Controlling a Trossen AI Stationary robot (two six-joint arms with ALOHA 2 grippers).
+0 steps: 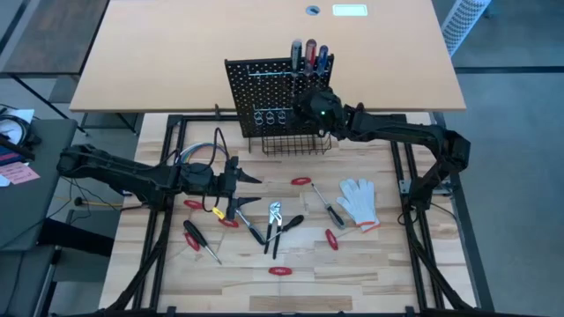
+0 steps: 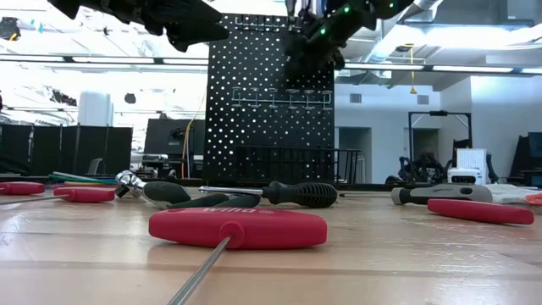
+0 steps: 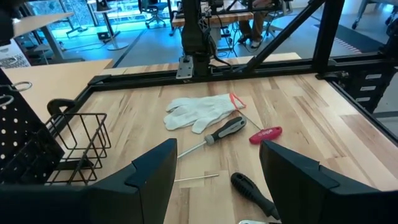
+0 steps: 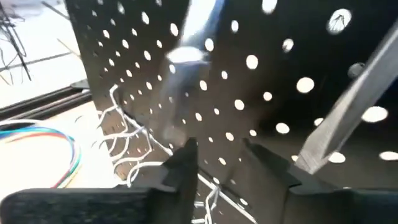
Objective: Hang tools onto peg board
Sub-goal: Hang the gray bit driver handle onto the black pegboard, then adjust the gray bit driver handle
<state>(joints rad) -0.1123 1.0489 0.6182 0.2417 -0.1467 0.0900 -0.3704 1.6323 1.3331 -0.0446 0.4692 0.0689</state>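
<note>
Three screwdrivers (image 1: 308,55) stand on the peg board (image 1: 264,88) at upper centre; about nine tools (image 1: 275,224) remain on the table (image 1: 388,264). Right gripper (image 1: 319,113) there, grip unclear; left gripper (image 1: 236,187) spread, empty.

Wooden desk (image 1: 370,264): peg board (image 1: 273,92) upright at its far edge; in front of it, scattered screwdrivers (image 1: 330,210), pliers (image 1: 274,217), white glove (image 1: 359,201), coloured cables (image 1: 198,154) to one side.
</note>
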